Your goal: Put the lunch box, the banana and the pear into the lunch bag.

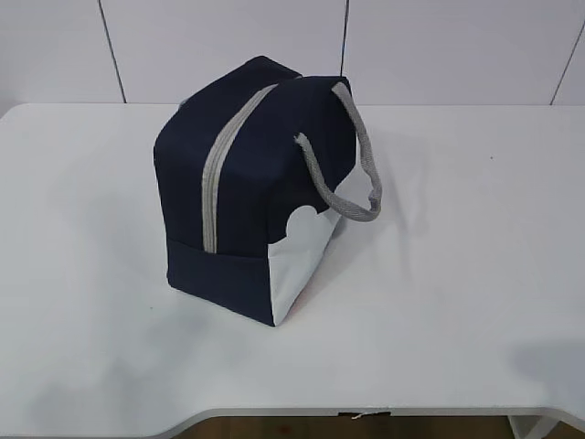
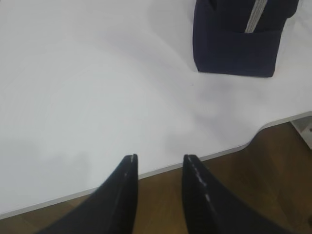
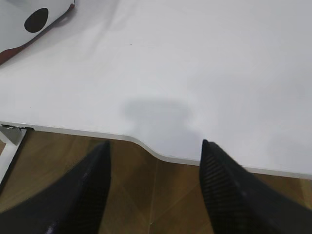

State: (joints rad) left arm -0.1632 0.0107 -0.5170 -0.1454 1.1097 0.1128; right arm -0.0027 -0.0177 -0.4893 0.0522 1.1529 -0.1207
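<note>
Lunch bag (image 1: 247, 183) looks soft, light, zipped; take its grey handle (image 1: 352, 160). Both pincers, left (image 2: 160, 157) and right (image 3: 155, 142), hang open, empty.

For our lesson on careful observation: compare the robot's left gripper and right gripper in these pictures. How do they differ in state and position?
The left gripper has its jaws closer together; the right gripper has them spread wider. The left gripper sees the lunch bag ahead and to its right by its navy, zippered side; the right gripper sees only a white corner of it at upper left. Both are open, hold nothing, and hang over the edge of the table.
</note>
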